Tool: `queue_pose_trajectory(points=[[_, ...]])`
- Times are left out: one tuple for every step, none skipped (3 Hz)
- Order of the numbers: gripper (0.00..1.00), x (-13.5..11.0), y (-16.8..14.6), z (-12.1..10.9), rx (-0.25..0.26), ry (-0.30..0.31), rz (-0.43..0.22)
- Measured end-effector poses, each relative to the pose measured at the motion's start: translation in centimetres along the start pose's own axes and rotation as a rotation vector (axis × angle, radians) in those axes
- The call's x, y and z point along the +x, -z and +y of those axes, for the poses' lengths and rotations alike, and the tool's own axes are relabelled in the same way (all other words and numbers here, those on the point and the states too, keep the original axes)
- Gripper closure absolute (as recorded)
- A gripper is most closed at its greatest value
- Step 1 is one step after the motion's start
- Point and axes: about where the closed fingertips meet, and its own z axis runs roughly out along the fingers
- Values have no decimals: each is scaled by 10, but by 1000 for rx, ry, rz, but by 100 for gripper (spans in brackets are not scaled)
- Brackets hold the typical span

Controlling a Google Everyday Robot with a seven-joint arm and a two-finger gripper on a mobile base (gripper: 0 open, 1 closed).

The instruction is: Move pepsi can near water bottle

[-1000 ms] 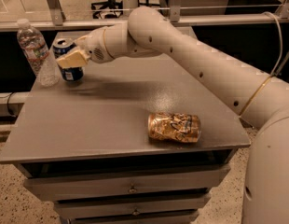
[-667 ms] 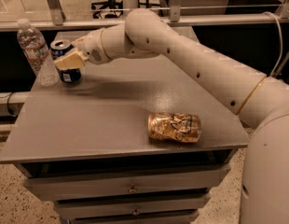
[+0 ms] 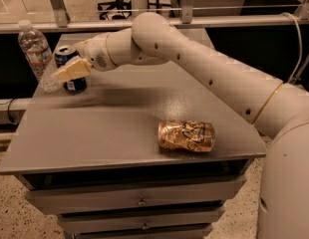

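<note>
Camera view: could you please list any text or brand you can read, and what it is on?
No text can be read.
pepsi can: markings blurred.
water bottle: label blurred.
gold can: pattern only, unreadable.
gripper, at the pepsi can: no text visible.

Claw (image 3: 70,71) at upright pepsi can (image 3: 65,57) just beside water bottle (image 3: 36,51); gold can (image 3: 186,135) on its side, well apart.

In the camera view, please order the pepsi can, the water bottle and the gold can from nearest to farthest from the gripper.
The gripper is at the far left part of the table.
1. pepsi can: right at the gripper.
2. water bottle: just beyond the can, toward the picture's left edge.
3. gold can: lying on its side near the front right.
</note>
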Motion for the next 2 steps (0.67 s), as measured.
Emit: queue_pose_trajectory(points=[[0,1,3,-3,13,5,2],[0,0,33,-22,83,36,16]])
